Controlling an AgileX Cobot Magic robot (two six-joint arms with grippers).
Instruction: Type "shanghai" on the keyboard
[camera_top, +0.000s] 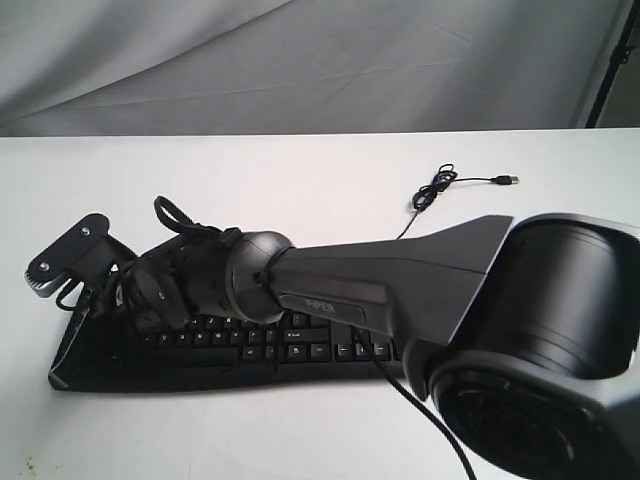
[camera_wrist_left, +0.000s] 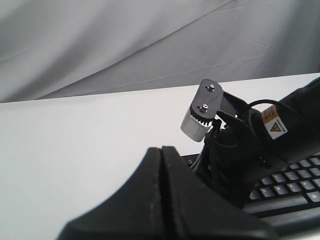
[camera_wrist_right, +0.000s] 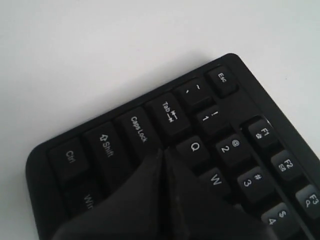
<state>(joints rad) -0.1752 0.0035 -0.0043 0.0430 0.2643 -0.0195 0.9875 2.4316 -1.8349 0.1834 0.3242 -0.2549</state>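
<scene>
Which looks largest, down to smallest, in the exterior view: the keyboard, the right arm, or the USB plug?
1. right arm, partly because it is nearest the camera
2. keyboard
3. USB plug

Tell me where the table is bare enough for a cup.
Bare: the table strip between the keyboard and the backdrop, left of the cable; also the strip in front of the keyboard. Crowded: over the keyboard, where the right arm reaches across.
</scene>
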